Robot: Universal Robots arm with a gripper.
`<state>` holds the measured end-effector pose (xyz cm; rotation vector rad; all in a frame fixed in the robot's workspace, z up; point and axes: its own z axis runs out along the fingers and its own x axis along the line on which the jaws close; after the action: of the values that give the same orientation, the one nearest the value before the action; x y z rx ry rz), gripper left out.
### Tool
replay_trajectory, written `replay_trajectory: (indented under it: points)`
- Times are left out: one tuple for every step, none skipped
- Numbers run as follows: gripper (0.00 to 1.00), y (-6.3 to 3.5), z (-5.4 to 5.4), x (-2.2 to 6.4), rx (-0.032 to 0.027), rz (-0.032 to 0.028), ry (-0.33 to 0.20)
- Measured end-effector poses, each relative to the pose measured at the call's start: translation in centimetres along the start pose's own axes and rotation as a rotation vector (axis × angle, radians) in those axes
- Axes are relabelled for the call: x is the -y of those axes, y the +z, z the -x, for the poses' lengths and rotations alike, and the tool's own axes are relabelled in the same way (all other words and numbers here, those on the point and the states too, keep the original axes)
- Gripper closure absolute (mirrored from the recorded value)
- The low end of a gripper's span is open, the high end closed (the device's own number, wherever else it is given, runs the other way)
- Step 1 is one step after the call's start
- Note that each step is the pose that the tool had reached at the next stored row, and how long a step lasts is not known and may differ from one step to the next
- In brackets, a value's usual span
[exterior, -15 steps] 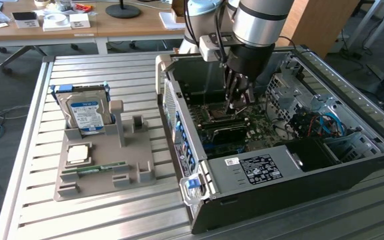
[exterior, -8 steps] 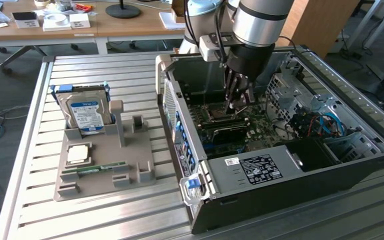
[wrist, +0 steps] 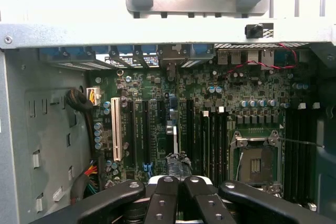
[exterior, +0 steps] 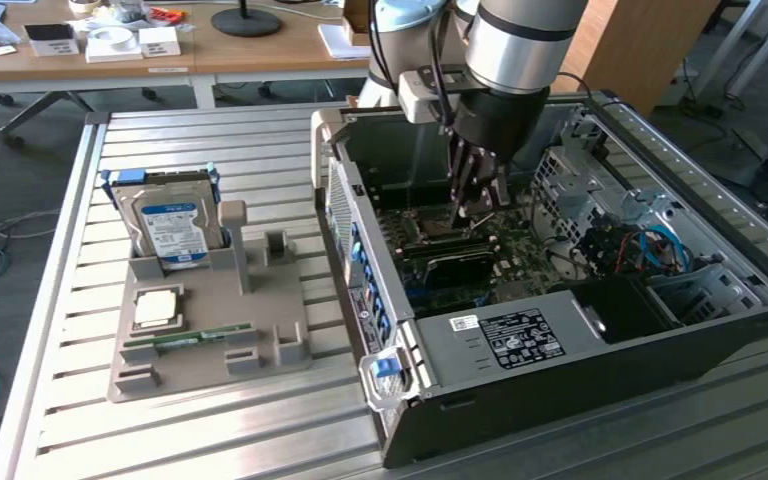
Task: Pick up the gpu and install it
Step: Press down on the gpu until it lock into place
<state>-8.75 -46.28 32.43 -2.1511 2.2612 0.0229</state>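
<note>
The gpu [exterior: 454,265] is a dark flat card standing on edge on the motherboard inside the open PC case [exterior: 584,345]. In the wrist view the gpu [wrist: 172,129] appears edge-on as a thin strip between the long black slots, running toward the case's rear wall. My gripper [exterior: 470,218] reaches down into the case just above the card's upper edge. Its black fingers [wrist: 164,200] are pressed together, shut, with the gripper [wrist: 178,181] sitting right over the card's near end. I cannot tell whether the tips touch the card.
Left of the case in the exterior view, a grey fixture [exterior: 264,345] holds a blue-labelled hard drive [exterior: 171,225], a CPU chip [exterior: 157,308] and a green RAM stick [exterior: 204,338]. On the motherboard are a white slot [wrist: 116,129] and the CPU socket [wrist: 255,163].
</note>
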Motion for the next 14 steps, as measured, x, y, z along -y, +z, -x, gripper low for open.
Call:
replay_trajectory:
  points:
    - [0.89,0.13,0.0,0.00,0.0001,0.0000,0.000]
    - [0.89,0.29,0.0,0.00,0.0002,0.0000,0.000]
    - [0.89,0.44,0.0,0.00,0.0002,0.0000,0.000]
    - [0.89,0.61,0.0,0.00,0.0002,0.0001,0.000]
    - [0.89,0.78,0.0,0.00,0.0002,0.0001,0.000]
    - [0.89,0.94,0.0,0.00,0.0001,0.0001,0.000]
    - [0.89,1.10,0.0,0.00,0.0001,0.0001,0.000]
    - [0.89,1.23,0.0,0.00,0.0002,0.0001,0.000]
    - [0.89,1.27,0.0,0.00,0.0002,0.0001,0.000]
    - [0.89,1.27,0.0,0.00,0.0001,0.0001,0.000]
    - [0.89,1.27,0.0,0.00,0.0001,0.0001,0.000]
    - [0.89,1.27,0.0,0.00,0.0004,0.0001,0.000]
    - [0.89,1.28,0.0,0.05,0.0010,0.0001,0.000]
    - [0.89,1.30,0.0,0.18,0.0015,0.0000,0.000]
